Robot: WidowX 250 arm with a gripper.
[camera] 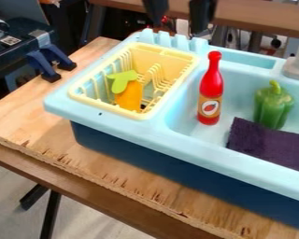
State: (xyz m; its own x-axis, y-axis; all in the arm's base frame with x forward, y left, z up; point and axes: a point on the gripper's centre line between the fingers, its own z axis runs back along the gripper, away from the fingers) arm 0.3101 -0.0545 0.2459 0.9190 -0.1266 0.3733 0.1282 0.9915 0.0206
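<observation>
the gripper (179, 11) hangs spread and empty over the far edge of the sink (177, 142). at its left end, a rack (105, 106) likely keeps the carrot (130, 95) contained.

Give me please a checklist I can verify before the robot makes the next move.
1. Jaws of the black metal-and-plastic gripper apart, with nothing between: ok.
2. Tall red plastic bottle inside the light-blue plastic basin: ok.
3. Bottle apart from the rounded green toy pepper: ok.
4. Pepper not touching the dark purple fabric cloth: cannot tell, their edges meet in the picture.
5. Long orange toy with green top inside the pale yellow plastic rack: ok.
6. Gripper's height over the basin: cannot tell from this angle.
</observation>
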